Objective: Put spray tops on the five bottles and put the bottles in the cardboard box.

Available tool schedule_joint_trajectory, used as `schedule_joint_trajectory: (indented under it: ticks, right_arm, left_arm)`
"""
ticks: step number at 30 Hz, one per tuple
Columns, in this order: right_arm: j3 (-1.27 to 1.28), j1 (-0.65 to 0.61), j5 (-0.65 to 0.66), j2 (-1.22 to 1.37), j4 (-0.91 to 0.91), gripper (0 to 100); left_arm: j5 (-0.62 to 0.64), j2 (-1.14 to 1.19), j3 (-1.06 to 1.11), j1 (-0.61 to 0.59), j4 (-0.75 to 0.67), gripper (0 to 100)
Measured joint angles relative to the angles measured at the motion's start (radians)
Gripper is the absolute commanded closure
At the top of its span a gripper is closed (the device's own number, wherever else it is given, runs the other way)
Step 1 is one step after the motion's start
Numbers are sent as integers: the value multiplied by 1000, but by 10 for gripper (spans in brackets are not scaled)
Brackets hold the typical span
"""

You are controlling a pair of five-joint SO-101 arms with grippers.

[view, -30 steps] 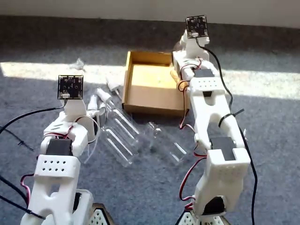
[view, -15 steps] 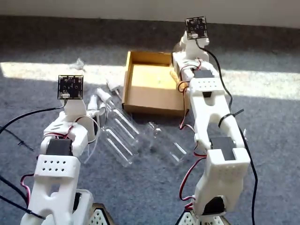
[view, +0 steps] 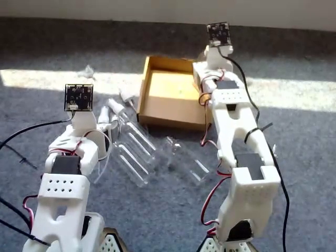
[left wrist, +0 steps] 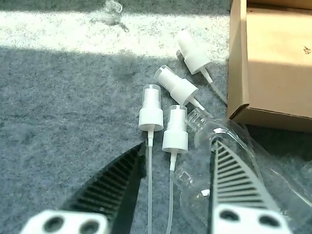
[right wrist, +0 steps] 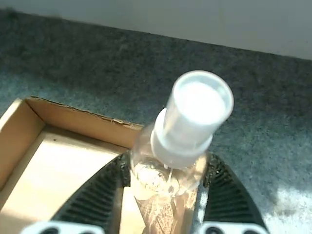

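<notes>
The right arm has stayed near the far edge of the cardboard box (view: 142,97). The right claw (right wrist: 168,165) is letting go of a bottle (right wrist: 156,183) with a spray top (right wrist: 195,114), over the box's far edge. The left claw (left wrist: 178,145) is apart, over four loose spray tops (left wrist: 151,116) beside the box. Some clear bottles (view: 134,152) lie next to the box too.

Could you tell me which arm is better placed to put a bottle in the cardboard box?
Right: the right gripper is letting go of a capped bottle at the cardboard box's rim; the left gripper is open over spray tops.
</notes>
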Motion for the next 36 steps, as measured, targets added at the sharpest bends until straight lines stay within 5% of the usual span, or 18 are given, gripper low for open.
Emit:
schedule_joint_trajectory:
  ticks: [36]
  right_arm:
    - [-3, -25, -15, 0, 43, 745]
  left_arm:
    - [0, 0, 0, 0, 0, 796]
